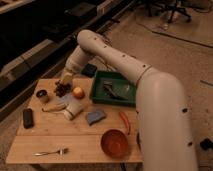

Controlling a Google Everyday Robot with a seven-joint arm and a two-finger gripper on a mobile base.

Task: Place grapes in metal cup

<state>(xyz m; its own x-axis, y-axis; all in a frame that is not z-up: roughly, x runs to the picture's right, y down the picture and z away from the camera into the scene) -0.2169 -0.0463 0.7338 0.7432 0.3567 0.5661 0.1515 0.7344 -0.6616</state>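
- Grapes (62, 89), a dark purple cluster, hang above the far left of the wooden table (75, 142), directly beneath the tool.
- Tool (65, 80): the tip of the white robot arm reaches down from the upper right and sits right over the grapes. It is gripping the cluster, not merely hovering over it.
- Metal cup (42, 95): a small dull cylinder with a dark inside, standing just left of the grapes, near the table's left edge.
- Round orange-red fruit (78, 92) lies just right of the grapes; a white paper cup (73, 110) lies on its side in front of it.
- Also on the table: a green tray (100, 95), a blue-grey sponge (95, 116), a red bowl (114, 143), a fork (50, 151) and a black rectangular object (28, 117).
- Step in hand, as a judgement: the grapes are at the early carry stage; they are not in the cup.
- Next move likely calls for a short shift left, centring the cluster over the cup's narrow mouth before letting go, without knocking the cup.
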